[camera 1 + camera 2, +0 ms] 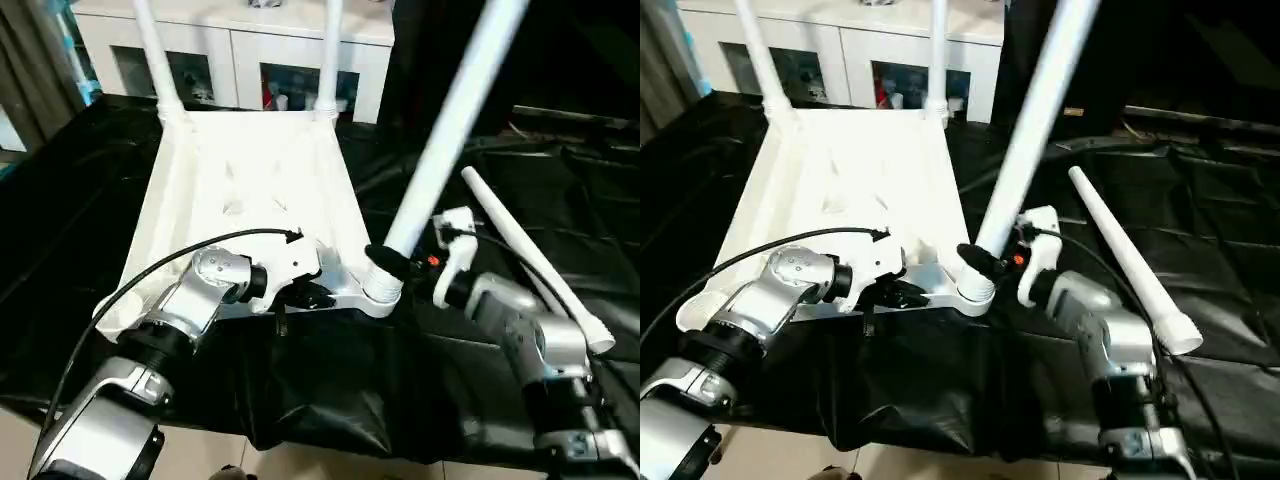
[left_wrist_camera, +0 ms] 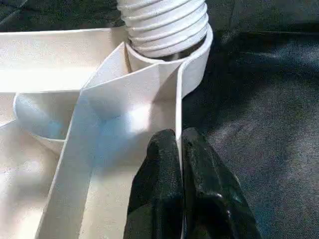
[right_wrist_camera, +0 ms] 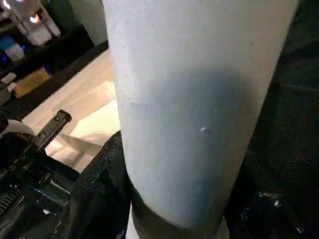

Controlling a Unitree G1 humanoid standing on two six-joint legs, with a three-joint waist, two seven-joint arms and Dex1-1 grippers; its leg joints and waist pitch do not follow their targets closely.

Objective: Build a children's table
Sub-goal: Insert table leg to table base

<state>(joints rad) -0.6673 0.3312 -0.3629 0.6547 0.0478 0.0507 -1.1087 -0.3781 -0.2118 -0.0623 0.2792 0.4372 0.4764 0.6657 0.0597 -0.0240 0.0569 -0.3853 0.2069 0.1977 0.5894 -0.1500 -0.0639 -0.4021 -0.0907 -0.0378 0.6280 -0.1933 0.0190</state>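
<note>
Two legs already stand in the far sockets of the upturned children's table [image 1: 250,190] on the black-draped work table [image 1: 80,220]. Right gripper [image 1: 392,262] clasps a third leg [image 1: 450,130] entering the near socket; left gripper [image 2: 180,149] pinches the rim; the fourth leg [image 1: 530,255] lies unused.

A large work table draped in black cloth [image 1: 90,210] carries everything. The children's table [image 1: 250,180] lies upside down on it, ribbed underside up, stretching from near the far edge to the near edge, where its near corner sockets sit just over the cloth's front drop. Toward the right side a loose white leg [image 1: 530,260] lies flat on the cloth, slanting from the middle toward the near right corner, apart from the tabletop.
</note>
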